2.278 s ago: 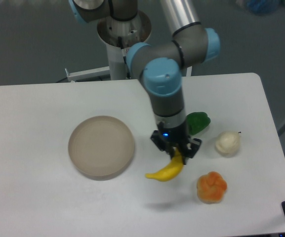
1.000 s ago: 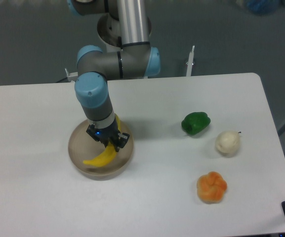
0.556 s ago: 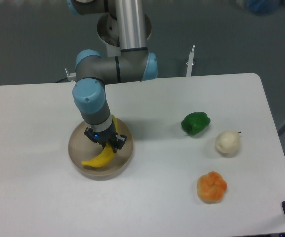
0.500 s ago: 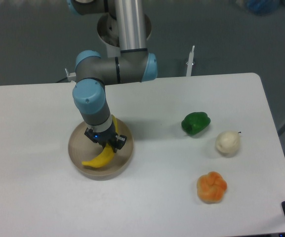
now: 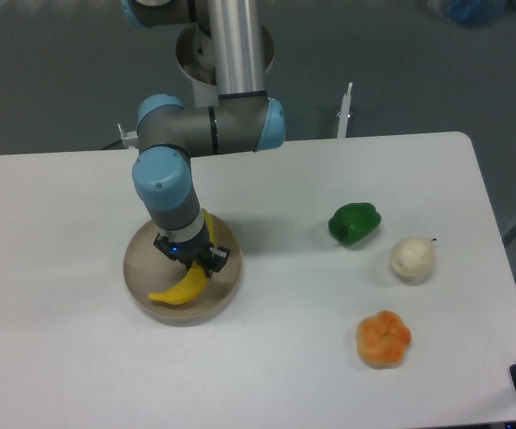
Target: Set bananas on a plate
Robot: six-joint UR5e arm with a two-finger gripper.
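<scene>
The yellow banana [image 5: 179, 290] lies over the round beige plate [image 5: 141, 259] at the table's left centre, its lower end toward the plate's front. My gripper [image 5: 193, 264] is right above the plate, pointing down, and is shut on the banana's middle. Whether the banana rests on the plate's surface or hangs just above it cannot be told. The arm hides the back of the plate.
A green pepper [image 5: 355, 222] sits right of centre. A whitish garlic-like bulb [image 5: 412, 257] lies further right, and an orange lobed fruit [image 5: 383, 339] sits in front of them. The robot base [image 5: 222, 54] stands behind the table.
The gripper carried the banana from right of the plate to over the plate. In the last second it shifted slightly left and then stayed nearly still.
</scene>
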